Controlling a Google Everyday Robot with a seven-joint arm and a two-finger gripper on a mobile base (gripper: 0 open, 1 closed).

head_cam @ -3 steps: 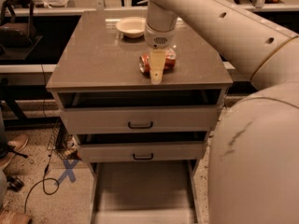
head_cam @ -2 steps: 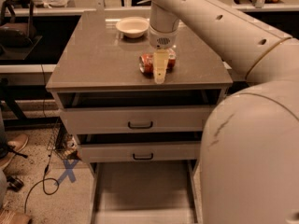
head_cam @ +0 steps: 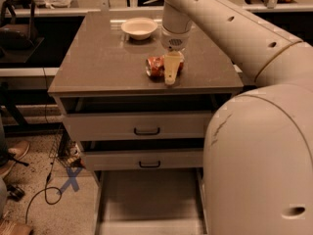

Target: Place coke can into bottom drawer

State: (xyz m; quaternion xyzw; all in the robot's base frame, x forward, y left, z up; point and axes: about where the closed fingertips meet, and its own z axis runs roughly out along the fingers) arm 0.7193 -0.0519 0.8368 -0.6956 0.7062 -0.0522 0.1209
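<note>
- Camera view: tool (head_cam: 170, 71) at dented red coke can (head_cam: 154, 66) lying on brown worktop (head_cam: 102, 58); I cannot tell its grip.
- Risk: can rolls away, never reaching shallow grey bottom drawer (head_cam: 146, 199).

Mid-frame, the red coke can (head_cam: 154, 66) with white lettering sits behind the cream gripper (head_cam: 169, 75) on the brown-grey worktop (head_cam: 107, 62). White bowl (head_cam: 140, 27) above; grey bottom drawer (head_cam: 146, 199) below; blue floor cross (head_cam: 72, 178) lower left.

The claw (head_cam: 170, 72) hangs against the coke can (head_cam: 154, 66), which lies on its side on the worktop (head_cam: 98, 67) near a white bowl (head_cam: 140, 27). Below, the bottom drawer (head_cam: 146, 197) stands pulled out.
</note>
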